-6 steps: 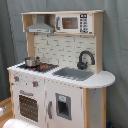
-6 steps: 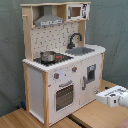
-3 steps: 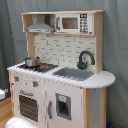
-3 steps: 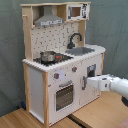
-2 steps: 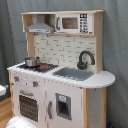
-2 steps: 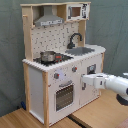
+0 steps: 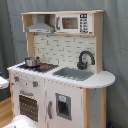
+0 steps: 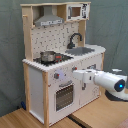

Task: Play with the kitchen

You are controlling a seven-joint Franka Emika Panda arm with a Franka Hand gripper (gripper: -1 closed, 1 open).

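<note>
The kitchen (image 7: 60, 75) (image 8: 60, 65) is a light-wood and white toy unit that fills both exterior views. On its black, red-ringed hob stands a small metal pot (image 7: 32, 62) (image 8: 48, 56). Beside the pot are the grey sink (image 7: 75, 74) (image 8: 82, 51) and the black faucet (image 7: 85, 59) (image 8: 74, 39). In the second exterior view my white arm reaches in from the second exterior view's right. My gripper (image 8: 76, 74) is in the air in front of the kitchen, short of its front panel.
A hood (image 8: 47, 20) and a microwave (image 8: 76, 11) sit on the top shelf over the pegboard back. A grey curtain hangs behind. Wooden floor (image 8: 95, 117) lies in front. A white shape (image 7: 2, 82) shows at the first exterior view's left edge.
My arm has come in from the second exterior view's right and stretched leftward and up, still short of the kitchen's front. The kitchen and the pot have not moved.
</note>
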